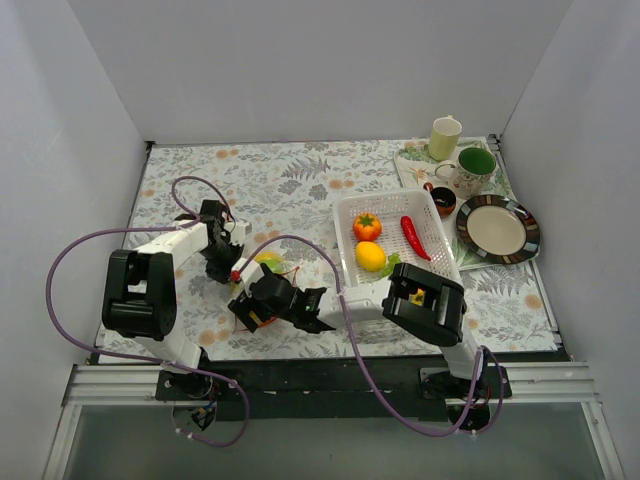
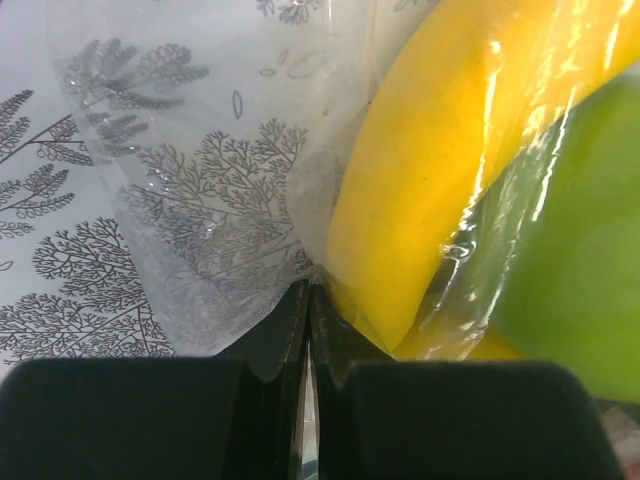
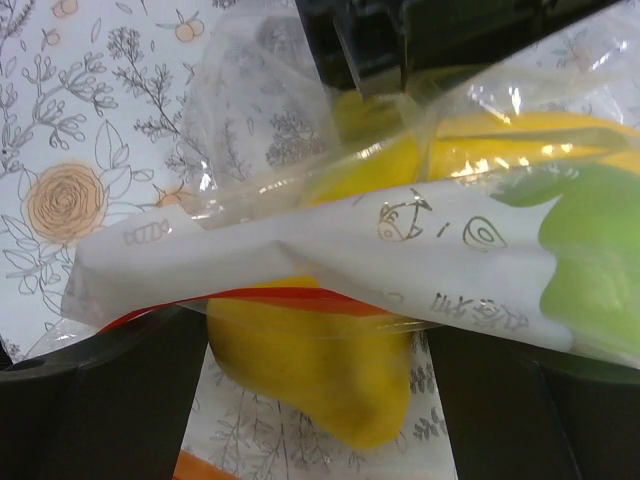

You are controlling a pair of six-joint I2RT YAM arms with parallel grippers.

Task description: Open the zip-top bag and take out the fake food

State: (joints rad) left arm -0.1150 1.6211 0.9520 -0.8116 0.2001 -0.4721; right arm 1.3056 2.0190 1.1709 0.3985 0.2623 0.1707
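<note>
Left wrist view: the zip-top bag [image 2: 200, 180] is pinched by its clear film between the closed fingers of the left gripper [image 2: 308, 305]. The fake food [image 2: 430, 170], a yellow piece with a green one beside it, is pressed against the plastic just beside that pinch. In the right wrist view the bag's red zip strip [image 3: 250, 298] is seen running across the right gripper [image 3: 315, 340]. Its fingers are spread apart on either side of the yellow piece, and whether they press the bag cannot be told. From the top external camera the bag is found near the front edge of the surface [image 1: 300, 180], between the two arms. A white basket [image 1: 342, 235] holding more food is set just to its right. Open patterned surface is left behind the bag up to the back wall [image 1: 300, 70].
</note>
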